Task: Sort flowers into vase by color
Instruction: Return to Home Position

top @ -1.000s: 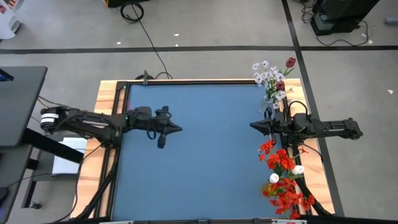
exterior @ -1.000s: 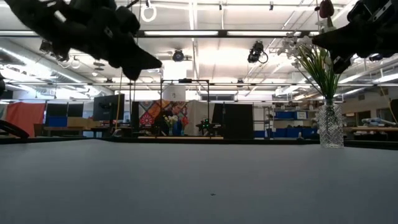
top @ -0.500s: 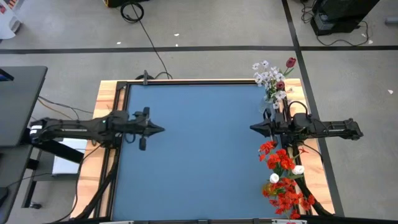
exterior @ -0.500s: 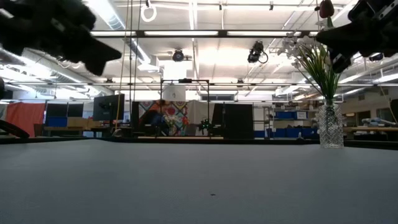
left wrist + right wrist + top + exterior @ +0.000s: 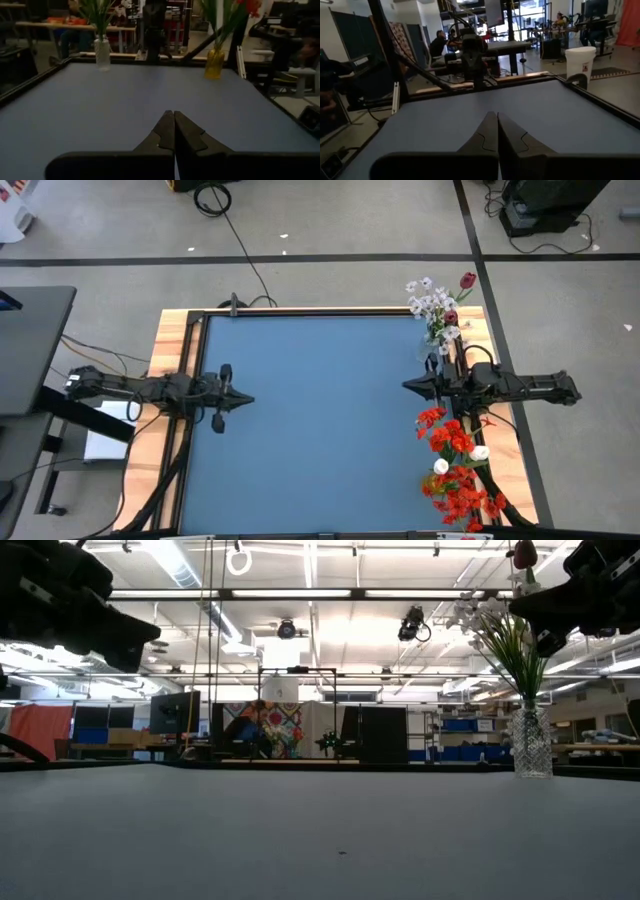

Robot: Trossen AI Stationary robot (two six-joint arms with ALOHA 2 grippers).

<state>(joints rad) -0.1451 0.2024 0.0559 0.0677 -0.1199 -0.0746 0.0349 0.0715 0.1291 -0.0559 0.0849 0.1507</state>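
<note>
Sprays of tiny white blossoms (image 5: 428, 300) with a dark red bud (image 5: 467, 279) stand in a clear glass vase (image 5: 531, 741) at the table's far right corner. Bright red blooms (image 5: 455, 470) with white buds (image 5: 480, 451) among them stand at the right edge, nearer; their yellow vase (image 5: 215, 63) shows in the left wrist view. My left gripper (image 5: 250, 401) hovers shut over the table's left side, holding nothing. My right gripper (image 5: 404, 385) hovers shut between the two bunches, pointing toward the table's middle, also holding nothing.
The blue table top (image 5: 320, 430) has a black frame (image 5: 300, 311) and wooden borders. Both vases stand along the right edge. Beyond the table, the low view and the wrist views show a workshop with benches and seated people (image 5: 439, 42).
My left arm has drawn back toward the table's left edge and a little toward the near edge, with its gripper staying shut. The flowers and vases have not moved.
</note>
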